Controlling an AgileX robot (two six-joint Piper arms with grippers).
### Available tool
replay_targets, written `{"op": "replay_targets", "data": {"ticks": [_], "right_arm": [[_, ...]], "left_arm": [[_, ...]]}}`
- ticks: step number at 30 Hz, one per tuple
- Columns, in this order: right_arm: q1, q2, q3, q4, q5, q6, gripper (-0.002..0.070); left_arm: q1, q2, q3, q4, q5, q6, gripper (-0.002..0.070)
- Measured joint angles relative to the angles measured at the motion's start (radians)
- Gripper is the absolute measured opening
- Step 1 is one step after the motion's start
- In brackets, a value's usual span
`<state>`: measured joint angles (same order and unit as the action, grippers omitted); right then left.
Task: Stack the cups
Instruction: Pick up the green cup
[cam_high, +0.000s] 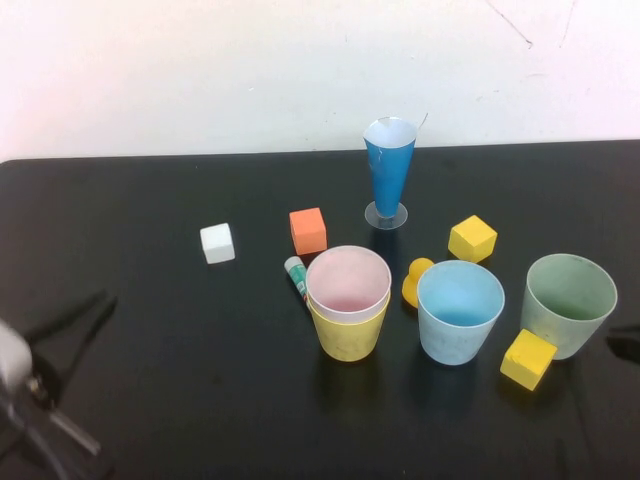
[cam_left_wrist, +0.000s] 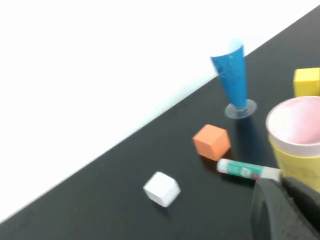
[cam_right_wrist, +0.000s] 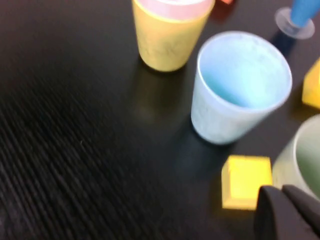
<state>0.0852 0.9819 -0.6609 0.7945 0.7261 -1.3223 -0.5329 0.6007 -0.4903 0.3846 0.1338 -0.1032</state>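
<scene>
The pale pink cup (cam_high: 348, 280) sits nested inside the yellow cup (cam_high: 349, 333) at the table's middle. The light blue cup (cam_high: 460, 311) stands upright to their right. The pale green cup (cam_high: 568, 303) stands upright further right. My left gripper (cam_left_wrist: 281, 185) is shut and empty, high above the table, far left of the yellow cup (cam_left_wrist: 300, 165). Its arm (cam_high: 15, 372) shows at the bottom-left corner. My right gripper (cam_right_wrist: 281, 191) is shut and empty, near a yellow block (cam_right_wrist: 246, 181) beside the green cup (cam_right_wrist: 302, 162). The blue cup (cam_right_wrist: 239, 87) is beyond it.
A tall blue cone glass (cam_high: 388, 172) stands at the back. An orange block (cam_high: 308, 230), a white block (cam_high: 217, 243), a glue stick (cam_high: 297, 277), two yellow blocks (cam_high: 472, 238) (cam_high: 527, 358) and a small yellow toy (cam_high: 415, 281) lie around the cups.
</scene>
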Motion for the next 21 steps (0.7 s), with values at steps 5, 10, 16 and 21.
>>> {"op": "replay_targets", "data": {"ticks": [5, 10, 16, 21], "right_arm": [[0.043, 0.117, -0.105, 0.000, -0.058, -0.015, 0.0007], [0.047, 0.249, -0.237, -0.006, -0.057, 0.023, 0.0169], [0.047, 0.422, -0.399, -0.201, -0.051, 0.171, 0.0456], [0.047, 0.554, -0.493, -0.419, -0.009, 0.333, 0.0504]], "left_arm": [[0.000, -0.037, 0.107, 0.000, -0.081, -0.047, 0.0002], [0.000, -0.037, 0.137, 0.002, -0.147, -0.064, 0.0002], [0.000, -0.037, 0.141, 0.000, -0.158, -0.064, 0.0002], [0.000, -0.037, 0.141, -0.048, -0.163, -0.066, 0.0002]]}}
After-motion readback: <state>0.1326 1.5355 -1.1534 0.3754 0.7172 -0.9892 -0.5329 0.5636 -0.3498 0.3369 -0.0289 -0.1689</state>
